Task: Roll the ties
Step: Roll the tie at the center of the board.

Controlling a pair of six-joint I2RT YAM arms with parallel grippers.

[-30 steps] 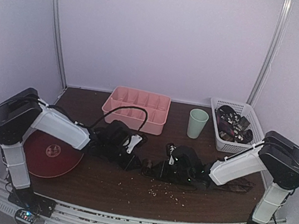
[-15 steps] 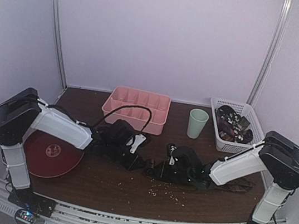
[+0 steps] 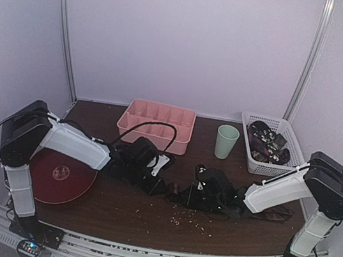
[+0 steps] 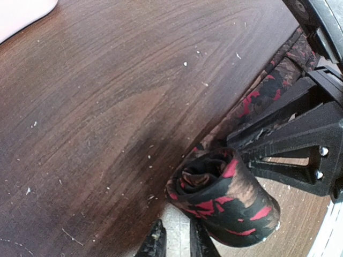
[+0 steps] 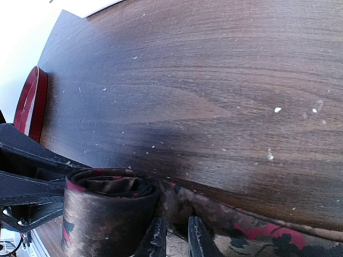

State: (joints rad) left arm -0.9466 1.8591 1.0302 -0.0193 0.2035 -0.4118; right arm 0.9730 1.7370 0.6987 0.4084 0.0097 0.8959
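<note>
Now mid-roll: tie (image 4: pixel 220 203) coiled just beyond left gripper (image 4: pixel 176 242), tail running rightward under right gripper (image 5: pixel 174 236); both narrow, cannot tell whether pinching it.

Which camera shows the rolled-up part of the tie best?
Left wrist: the coil sits close, its spiral end and red-and-black pattern clear. Right wrist shows the coil's side and top, cut off by the frame's bottom edge. The top view gives only a small dark lump.
</note>
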